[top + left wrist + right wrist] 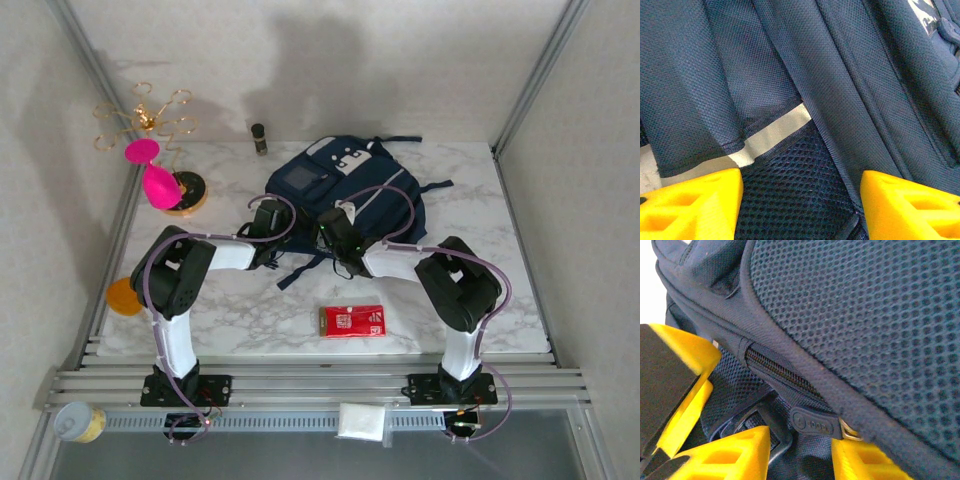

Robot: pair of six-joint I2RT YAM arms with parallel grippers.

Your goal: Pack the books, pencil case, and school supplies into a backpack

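The navy backpack (345,185) lies flat at the back middle of the marble table, straps trailing toward me. My left gripper (266,226) is at its left edge; in the left wrist view the left gripper (801,205) stands open, its yellow fingers (695,205) apart over dark mesh and a pale strip. My right gripper (336,238) is at the backpack's near edge. In the right wrist view the right gripper (800,450) is open, with the zip pull tab (815,422) lying just above the gap, not pinched. Books and pencil case are out of view.
A flat red rectangle with a white label (352,321) lies near the front middle. A pink object on a wire stand (160,180) is at the back left, an orange disc (124,296) at the left edge, and a small dark bottle (259,138) behind the backpack.
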